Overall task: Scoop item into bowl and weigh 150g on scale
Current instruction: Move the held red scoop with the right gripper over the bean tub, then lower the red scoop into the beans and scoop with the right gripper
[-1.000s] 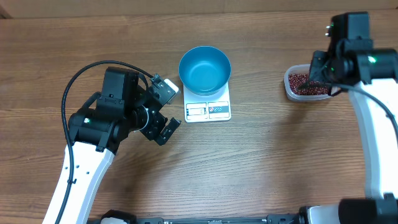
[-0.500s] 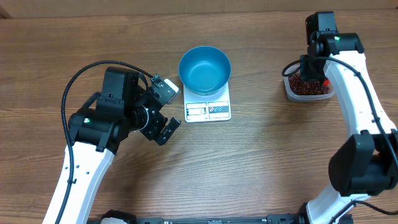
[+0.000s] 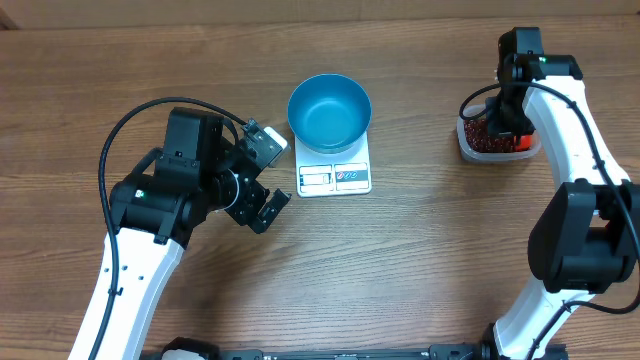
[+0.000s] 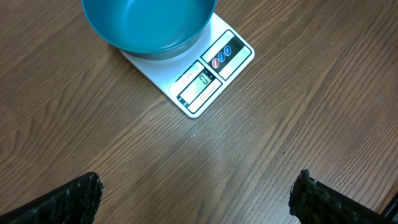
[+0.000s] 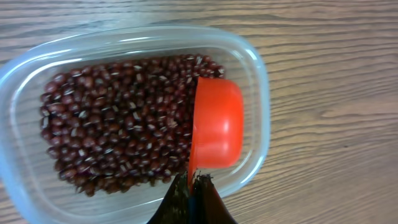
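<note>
Wood-grain counter (image 3: pixel 430 250) carries everything. On it the right gripper (image 5: pixel 191 190) is clamped on the handle of the scoop (image 5: pixel 216 124), whose cup sits on edge just ahead of it inside the tub (image 5: pixel 37 68), mouth seemingly turned to the beans (image 5: pixel 112 124). To scoop well, I would drive the mouth sideways through the deeper heap, roll it level before lifting, and stay clear of the tub wall. The left gripper (image 4: pixel 196 202) stands wide apart, holding nothing; just ahead of it the empty bowl (image 3: pixel 329 110) sits on the scale (image 3: pixel 335 178). Count: one scoop, one tub, one bowl, one scale, two grippers; beans too many to count.

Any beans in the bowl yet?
Empty: overhead, the bowl on the scale shows only bare blue inside.
</note>
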